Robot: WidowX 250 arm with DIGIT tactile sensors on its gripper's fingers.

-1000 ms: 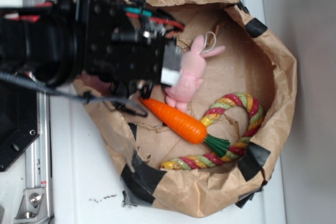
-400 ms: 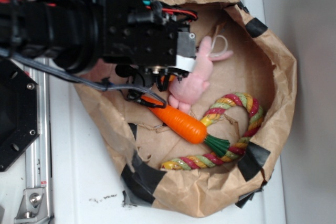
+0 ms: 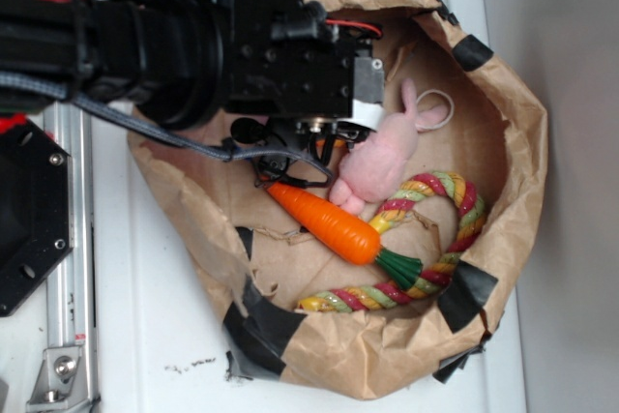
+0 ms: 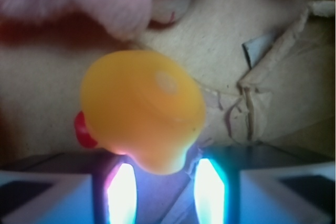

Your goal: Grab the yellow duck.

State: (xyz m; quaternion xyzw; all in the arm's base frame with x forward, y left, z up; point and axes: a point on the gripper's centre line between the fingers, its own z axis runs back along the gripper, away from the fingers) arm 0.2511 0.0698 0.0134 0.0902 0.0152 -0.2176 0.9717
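brown paper bag (image 3: 503,142), yellow duck (image 4: 142,116) crowded under pink bunny (image 3: 382,157)

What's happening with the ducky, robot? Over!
Jaws open, straddling the yellow duck. Not gripped yet. Pink bunny pressed right beside it, crowding. Over.

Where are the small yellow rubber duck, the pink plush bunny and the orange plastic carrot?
Yellow rubber duck (image 4: 142,121), wrist view, on its rounded body.
Pink plush bunny (image 3: 379,163), exterior view, on its belly.
Orange plastic carrot (image 3: 329,222), exterior view, on its mid-body.
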